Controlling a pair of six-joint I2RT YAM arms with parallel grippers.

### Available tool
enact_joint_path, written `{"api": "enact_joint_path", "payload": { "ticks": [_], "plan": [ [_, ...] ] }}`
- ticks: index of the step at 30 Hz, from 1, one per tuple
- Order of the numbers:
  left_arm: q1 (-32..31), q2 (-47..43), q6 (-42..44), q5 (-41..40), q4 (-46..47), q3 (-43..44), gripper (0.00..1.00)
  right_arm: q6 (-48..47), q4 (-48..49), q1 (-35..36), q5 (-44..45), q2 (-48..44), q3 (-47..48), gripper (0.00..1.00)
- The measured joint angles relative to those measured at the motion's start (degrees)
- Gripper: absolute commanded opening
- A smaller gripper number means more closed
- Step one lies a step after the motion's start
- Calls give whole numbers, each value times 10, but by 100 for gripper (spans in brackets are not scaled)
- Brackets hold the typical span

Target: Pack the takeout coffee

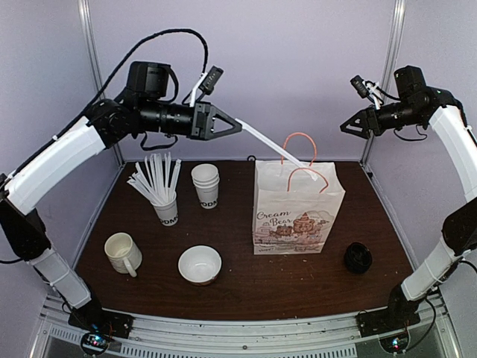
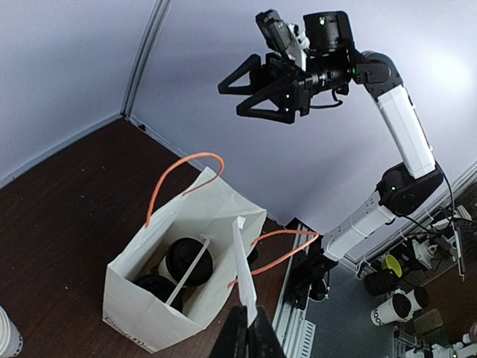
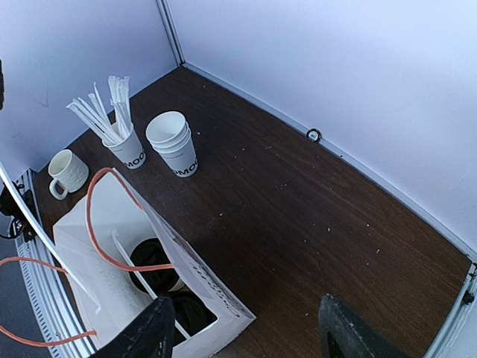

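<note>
Already both lidded coffee cups (image 2: 188,261) sit inside the paper bag (image 1: 294,216); above it, the left pincer (image 1: 238,126) clamps a wrapped straw (image 1: 276,148) aimed at its mouth, while the right pincer (image 2: 232,101) hangs open, empty.

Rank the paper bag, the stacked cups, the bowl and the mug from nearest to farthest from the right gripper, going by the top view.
From the right gripper:
1. paper bag, centre-right of the table.
2. stacked cups, towards the back, left of the bag.
3. bowl, front centre.
4. mug, front left.
</note>
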Motion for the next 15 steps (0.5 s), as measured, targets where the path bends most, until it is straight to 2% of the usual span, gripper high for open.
{"api": "enact_joint_path", "payload": {
  "ticks": [7,10,15],
  "plan": [
    [-40,95,-28,10,63,4,0,-2,0,0,0,0,-2,69],
    [-57,160,-40,16,70,37,25,-2,0,0,1,0,-5,69],
    [-76,266,-28,3,-8,146,51,-7,0,0,4,-1,-6,71]
  ]
}}
